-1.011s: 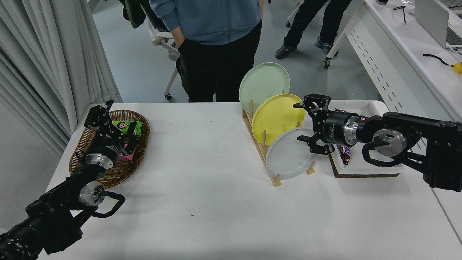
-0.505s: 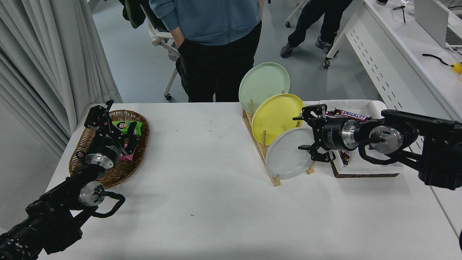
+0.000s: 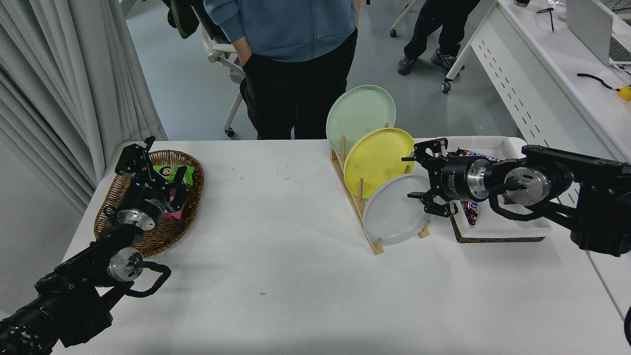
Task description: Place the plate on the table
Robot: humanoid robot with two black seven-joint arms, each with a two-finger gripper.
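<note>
The pale grey plate (image 3: pixel 394 213) stands on edge in the front slot of a wooden rack (image 3: pixel 356 198) on the white table (image 3: pixel 296 276). A yellow plate (image 3: pixel 377 160) and a pale green plate (image 3: pixel 359 116) stand behind it in the same rack. My right gripper (image 3: pixel 419 177) is open, at the grey plate's upper right rim, with one finger above the rim and one beside it. It holds nothing. My left gripper (image 3: pixel 162 165) is parked at the lower left over a wicker basket, open and empty.
A wicker basket (image 3: pixel 185 217) with snack packets sits at the far left. A white tray (image 3: pixel 498 229) with chocolate bars sits right of the rack, under my right arm. A person in a blue top stands at the far side.
My right gripper has moved left and slightly down toward the grey plate's rim, and its wrist has turned a little. The plates and left arm have not moved.
</note>
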